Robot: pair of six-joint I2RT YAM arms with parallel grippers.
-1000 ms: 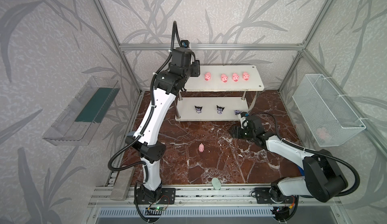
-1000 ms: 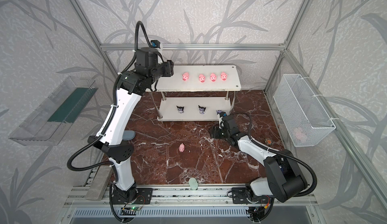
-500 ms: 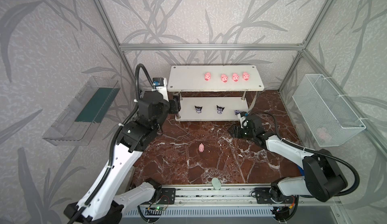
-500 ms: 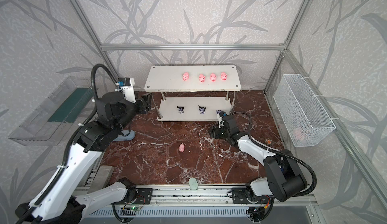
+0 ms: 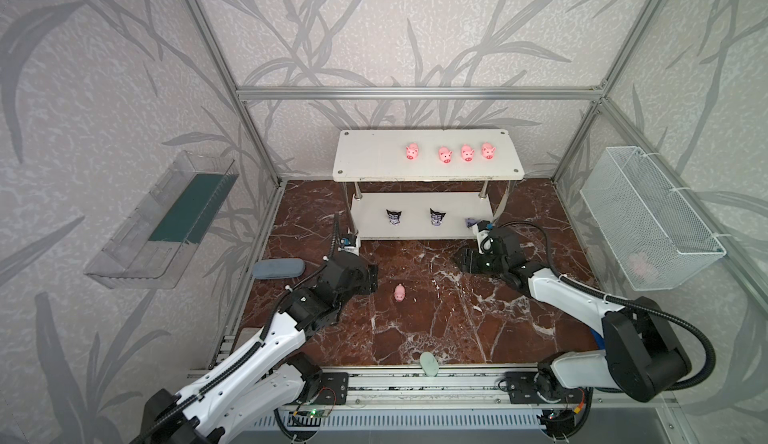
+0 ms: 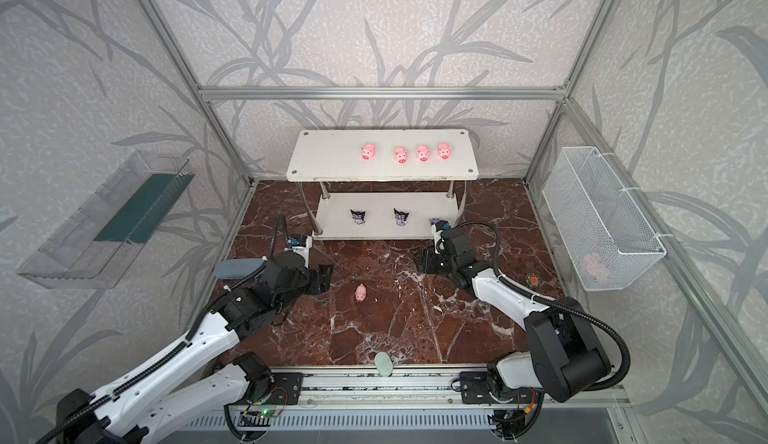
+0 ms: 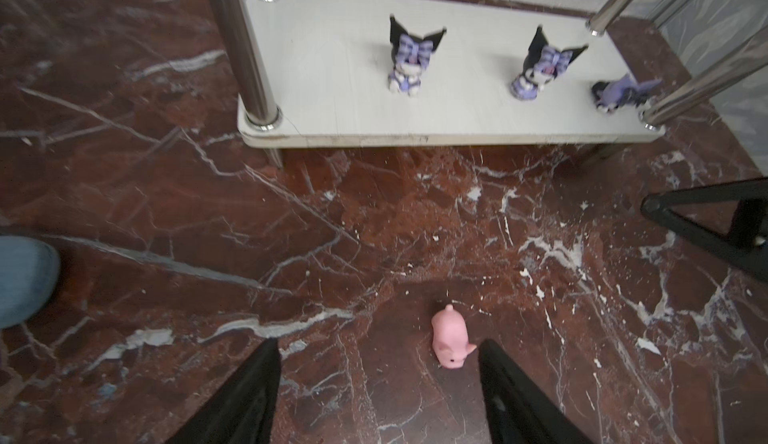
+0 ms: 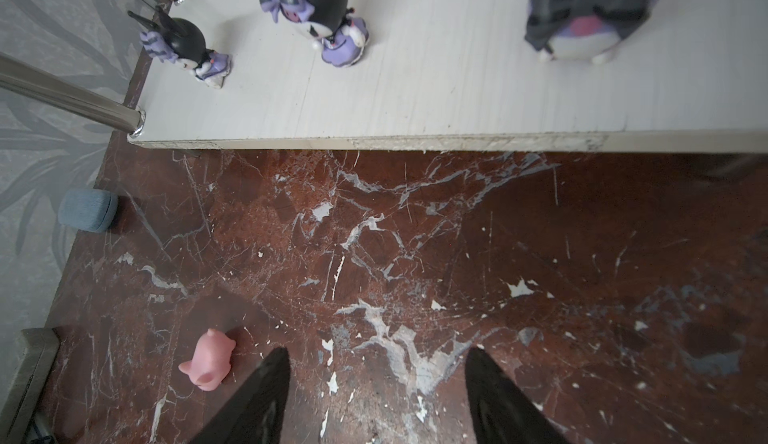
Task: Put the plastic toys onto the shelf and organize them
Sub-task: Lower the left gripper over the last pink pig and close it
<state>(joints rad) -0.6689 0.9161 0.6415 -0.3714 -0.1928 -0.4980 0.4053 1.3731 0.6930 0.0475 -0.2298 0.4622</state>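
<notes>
The white two-tier shelf (image 5: 365, 159) stands at the back. Several pink pigs (image 5: 412, 152) line its top board. Two dark figurines (image 5: 394, 217) stand on the lower board (image 7: 332, 89), and a third (image 7: 619, 93) sits upright by the right post. One pink pig (image 5: 400, 293) (image 7: 449, 339) lies on its side on the marble floor. My left gripper (image 5: 374, 279) (image 7: 377, 342) is open low over the floor, and the pig lies just ahead of one fingertip. My right gripper (image 5: 463, 261) (image 8: 377, 349) is open and empty in front of the shelf's right end.
A grey-blue case (image 5: 278, 268) lies by the left wall behind my left arm. A pale green oval (image 5: 429, 365) sits at the floor's front edge. A clear wall tray (image 5: 162, 222) hangs on the left, and a wire mesh basket (image 5: 648, 222) hangs on the right.
My left arm has swung down from the shelf's top left corner to the floor beside the loose pig, and its jaws have widened. The right arm has not moved.
</notes>
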